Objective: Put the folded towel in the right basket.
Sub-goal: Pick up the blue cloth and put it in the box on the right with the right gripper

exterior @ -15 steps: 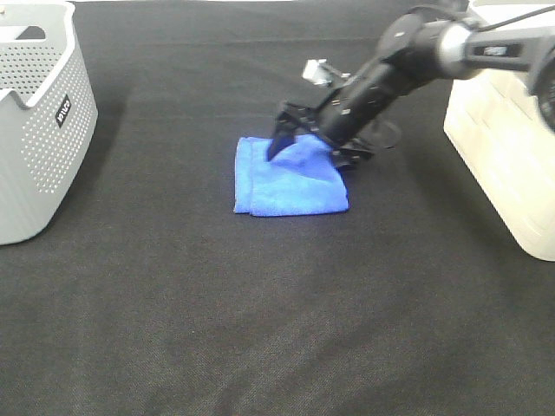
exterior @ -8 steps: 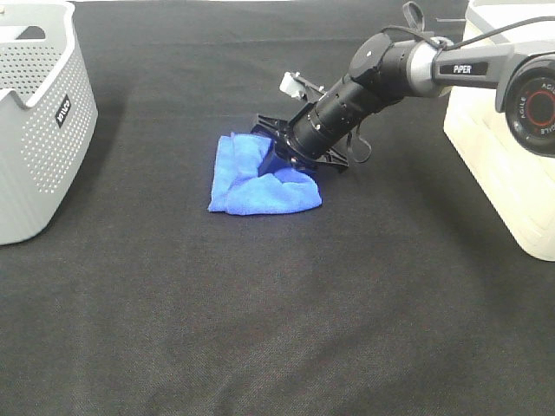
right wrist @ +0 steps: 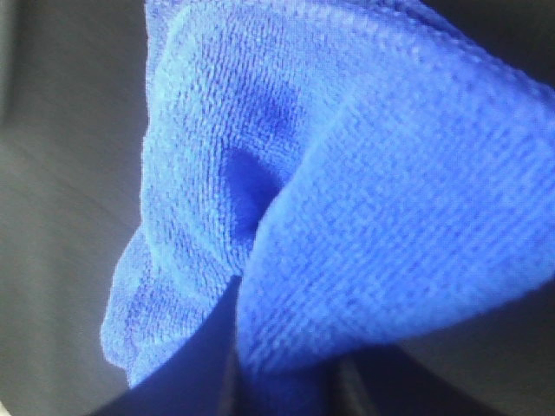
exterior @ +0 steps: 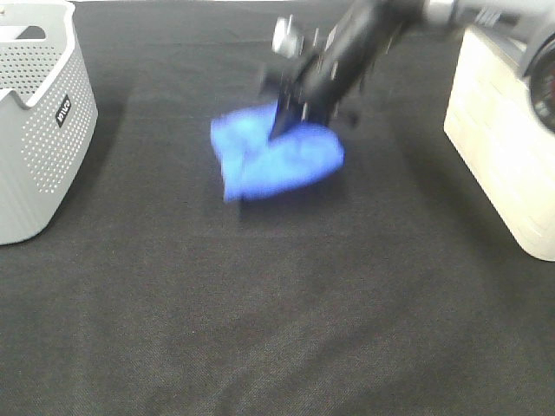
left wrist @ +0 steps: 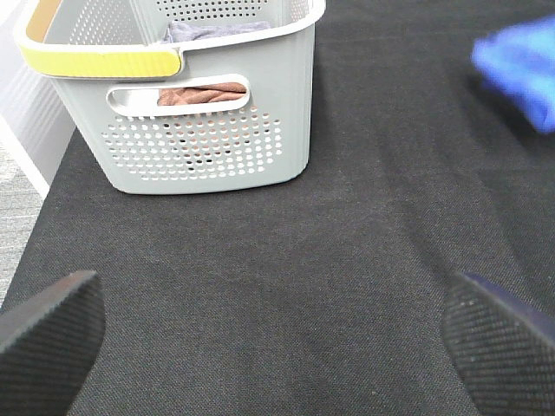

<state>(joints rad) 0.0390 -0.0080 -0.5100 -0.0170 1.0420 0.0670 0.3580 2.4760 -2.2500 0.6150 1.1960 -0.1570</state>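
**Towel gripped, basket not yet reached**

My right pincer point(exterior: 288, 120) is clamped on the folded towel point(exterior: 273, 158). The right wrist view is filled with blue cloth puckered around a dark finger, so I read the hold as firm. The towel hangs in a loose bunch under the pincer. From the shadow beneath it I judge it clear of the counter point(exterior: 260, 312), though the overhead picture is smeared. It sits near the middle at the far side, well apart from the right basket point(exterior: 507, 165).

My left pincer point(left wrist: 273, 342) is spread wide with nothing in it, facing the left basket point(left wrist: 204, 130), which holds other cloth.

So the pickup looks done. What remains is the carry to the right, getting over the basket's rim, and the release.
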